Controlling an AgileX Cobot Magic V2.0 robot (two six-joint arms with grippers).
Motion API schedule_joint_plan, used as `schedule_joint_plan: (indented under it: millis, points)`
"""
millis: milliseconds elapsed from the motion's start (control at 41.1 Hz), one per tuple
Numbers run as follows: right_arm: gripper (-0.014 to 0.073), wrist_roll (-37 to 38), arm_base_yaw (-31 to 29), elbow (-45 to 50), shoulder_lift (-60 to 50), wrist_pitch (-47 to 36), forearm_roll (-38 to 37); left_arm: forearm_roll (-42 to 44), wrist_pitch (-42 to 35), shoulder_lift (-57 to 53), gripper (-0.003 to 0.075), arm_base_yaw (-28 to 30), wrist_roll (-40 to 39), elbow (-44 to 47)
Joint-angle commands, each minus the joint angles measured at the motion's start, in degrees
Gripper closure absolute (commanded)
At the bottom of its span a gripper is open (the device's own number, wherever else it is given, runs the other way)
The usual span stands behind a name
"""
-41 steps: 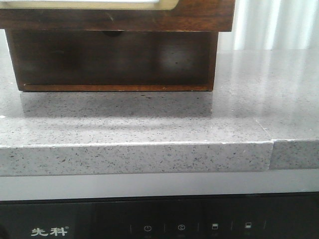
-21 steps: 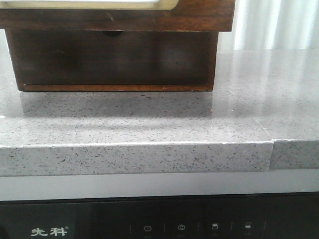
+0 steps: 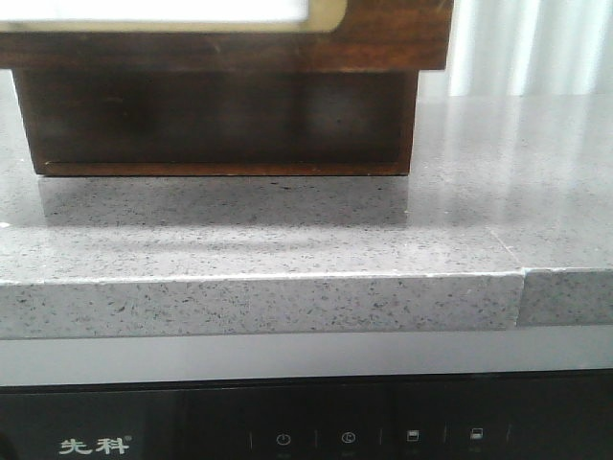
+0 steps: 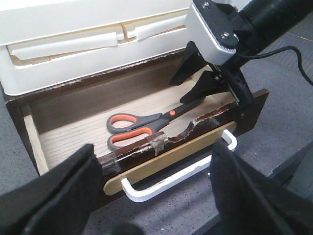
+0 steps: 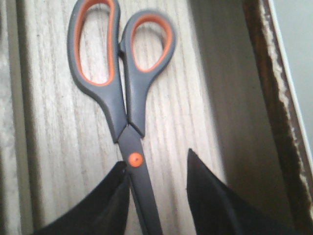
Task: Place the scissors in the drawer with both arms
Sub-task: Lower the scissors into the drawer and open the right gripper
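The scissors (image 4: 146, 128) lay flat on the floor of the open drawer (image 4: 63, 125). The right gripper (image 4: 198, 81) hovered over the blade, fingers spread, apparently released. The left gripper (image 4: 156, 196) waited open before the white handle (image 4: 181, 171), having edged slightly nearer.

Scissors (image 4: 146, 126) flat in open drawer (image 4: 58, 137)

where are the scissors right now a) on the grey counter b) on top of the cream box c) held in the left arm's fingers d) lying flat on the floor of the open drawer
d: the scissors lie flat on the pale wood floor of the open drawer, with the right gripper open around the blade.
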Motion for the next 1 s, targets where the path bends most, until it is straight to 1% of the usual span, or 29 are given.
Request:
schedule_joint_plan:
  millis: [0,97,267,389,486,608,729,972]
  points:
    - [0.0246,0.1,0.0,-1.9,-3.1,-3.5,0.3,-0.4,-4.6,0.2,0.0261,-0.4,-0.5,-1.4]
    - [0.0246,1.2,0.0,-1.9,-4.2,-3.5,0.3,-0.4,-4.6,0.2,0.0261,-0.4,-0.5,-1.4]
    - [0.0246,8.8,-0.2,-1.9,-7.9,-3.3,0.3,-0.4,-4.6,0.2,0.0261,-0.4,-0.5,-1.4]
    - [0.0253,19.5,-0.5,-1.9,-11.8,-1.6,-0.5,-0.3,-4.6,0.2,0.0261,-0.4,-0.5,-1.4]
    - [0.0253,28.3,-1.6,-1.4,-15.4,1.8,-0.4,-0.3,-4.5,0.2,0.0261,-0.4,-0.5,-1.4]
    - [0.0253,35.5,-3.1,2.9,-20.5,3.1,-0.3,-0.3,-4.2,0.2,0.0261,-0.4,-0.5,-1.4]
    - [0.0253,38.5,-3.8,10.2,-26.7,1.5,-0.5,-0.3,-4.1,0.2,0.0261,-0.4,-0.5,-1.4]
    - [0.0253,38.8,-3.8,24.3,-39.0,0.4,-0.6,0.0,-3.6,0.2,0.0261,-0.4,-0.5,-1.4]
